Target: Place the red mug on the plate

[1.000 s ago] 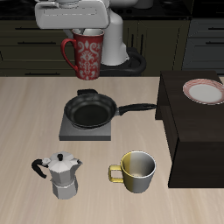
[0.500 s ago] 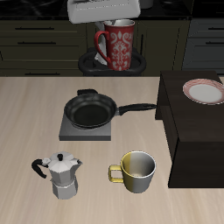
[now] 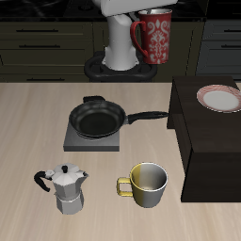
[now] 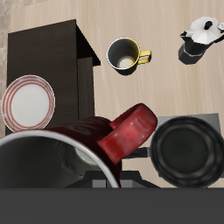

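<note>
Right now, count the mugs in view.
2. The red mug is held aloft by the pincer, behind the frying pan. The yellow-olive mug stands on the table near its front edge, beside the moka pot.

Light wood table (image 3: 28,132), hot plate (image 3: 94,137) with frying pan (image 3: 99,118), moka pot (image 3: 66,188), yellow-olive mug (image 3: 148,184), dark cabinet (image 3: 209,141) bearing the plate (image 3: 220,98)

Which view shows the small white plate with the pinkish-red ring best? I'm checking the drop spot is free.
The wrist view: the whole plate shows, bare, on the dark raised block. The exterior view cuts it off at the picture's edge.
</note>
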